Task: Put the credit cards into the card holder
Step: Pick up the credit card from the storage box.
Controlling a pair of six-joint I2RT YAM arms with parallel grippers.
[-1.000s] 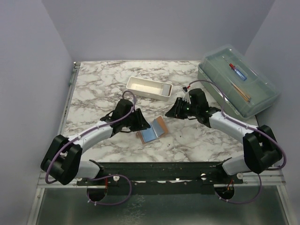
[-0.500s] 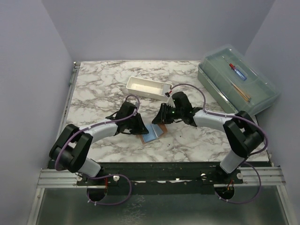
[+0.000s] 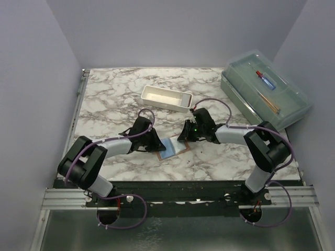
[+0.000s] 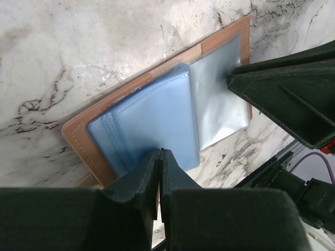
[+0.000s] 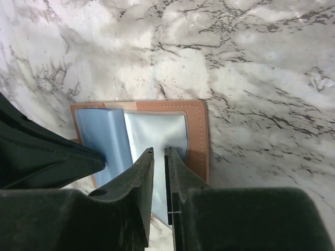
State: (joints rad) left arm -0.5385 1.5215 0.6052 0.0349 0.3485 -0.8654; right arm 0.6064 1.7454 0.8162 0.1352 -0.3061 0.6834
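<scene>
L gripper (image 4: pixel 160 152) is clenched nearly tight, tips at the near edge of the card holder's (image 4: pixel 157 112) blue panel, lower centre of its wrist view; can't tell if it pinches anything. R gripper (image 5: pixel 159 151) is all but clenched w/ a slim slit, tips on the paler panel. The card holder lies open and flat on the marble table (image 3: pixel 104 99), mid-frame in top view, w/ white tray (image 3: pixel 166 98) beyond it and clear box (image 3: pixel 264 89) upper right.

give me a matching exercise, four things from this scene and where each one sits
Things:
1 card holder
2 white tray
3 clear lidded box
4 left gripper

Places:
a far right corner
b lying open, front centre
c tips at the holder's blue pocket side
d behind the holder, centre

Pairs: 1-b, 2-d, 3-a, 4-c
</scene>
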